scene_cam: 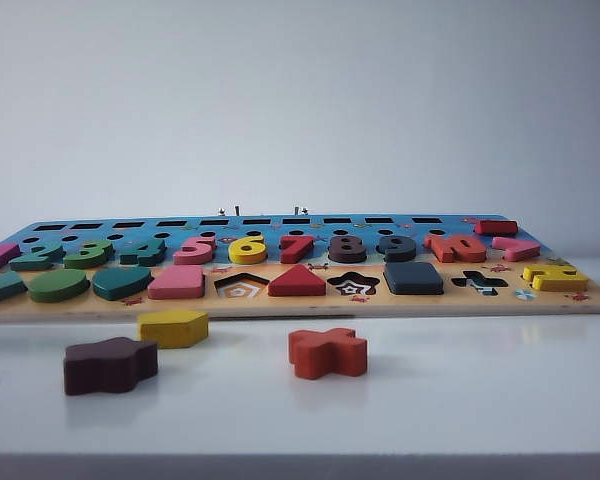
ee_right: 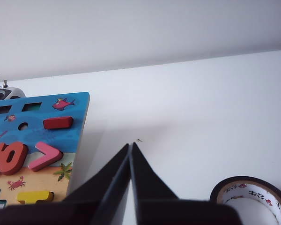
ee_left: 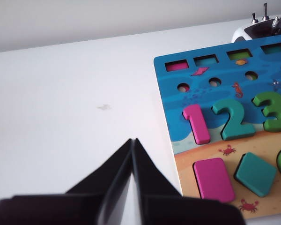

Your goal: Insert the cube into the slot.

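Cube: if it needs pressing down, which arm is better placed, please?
Right, probably. The cube sits in the board's right half; the shut right gripper hangs off that end, the shut left gripper off the opposite end.

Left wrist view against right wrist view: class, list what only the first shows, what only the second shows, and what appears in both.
Only the left wrist view: the shut left gripper, the pink 1, teal 2, green 3, a pink rectangle block and a teal diamond block.

Only the right wrist view: the shut right gripper, a tape roll, a red bar and a pink arrow-shaped piece.

Both: the puzzle board, the white table, and both grippers off the board, over bare table.
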Motion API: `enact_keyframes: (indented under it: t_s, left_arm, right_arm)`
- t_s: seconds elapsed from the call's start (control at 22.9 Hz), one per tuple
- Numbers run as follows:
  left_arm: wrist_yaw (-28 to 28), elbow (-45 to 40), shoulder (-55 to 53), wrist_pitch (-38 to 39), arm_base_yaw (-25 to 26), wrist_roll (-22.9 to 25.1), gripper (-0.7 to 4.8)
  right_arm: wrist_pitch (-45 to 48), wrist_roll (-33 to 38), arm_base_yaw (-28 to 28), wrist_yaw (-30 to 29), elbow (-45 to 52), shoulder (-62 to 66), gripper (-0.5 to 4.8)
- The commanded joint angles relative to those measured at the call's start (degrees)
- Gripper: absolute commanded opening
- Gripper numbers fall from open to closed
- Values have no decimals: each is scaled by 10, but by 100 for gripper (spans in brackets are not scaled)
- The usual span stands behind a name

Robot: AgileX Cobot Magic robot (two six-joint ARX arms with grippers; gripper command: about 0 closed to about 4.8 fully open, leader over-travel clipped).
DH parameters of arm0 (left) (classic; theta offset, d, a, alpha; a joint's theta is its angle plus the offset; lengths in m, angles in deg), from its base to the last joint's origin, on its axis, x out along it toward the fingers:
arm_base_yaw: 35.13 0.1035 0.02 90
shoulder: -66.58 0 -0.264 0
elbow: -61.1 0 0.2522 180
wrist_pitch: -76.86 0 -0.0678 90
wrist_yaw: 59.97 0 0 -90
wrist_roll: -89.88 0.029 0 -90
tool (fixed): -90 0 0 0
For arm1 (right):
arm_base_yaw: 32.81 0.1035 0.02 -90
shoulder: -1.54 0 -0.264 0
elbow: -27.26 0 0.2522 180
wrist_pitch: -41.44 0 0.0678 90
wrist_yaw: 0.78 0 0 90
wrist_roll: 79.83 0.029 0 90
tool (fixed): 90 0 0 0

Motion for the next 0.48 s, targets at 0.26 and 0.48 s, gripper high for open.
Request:
enact_keyframes:
  t_s: [0.26, 0.48]
  left_arm:
    - [0, 2, -1, -4, 1, -3, 17]
    - [1, 2, -1, -4, 0, -8, 17]
  right_arm:
    - [10, -3, -1, 2, 3, -17, -6]
    - [-1, -2, -1, 2, 3, -33, -3]
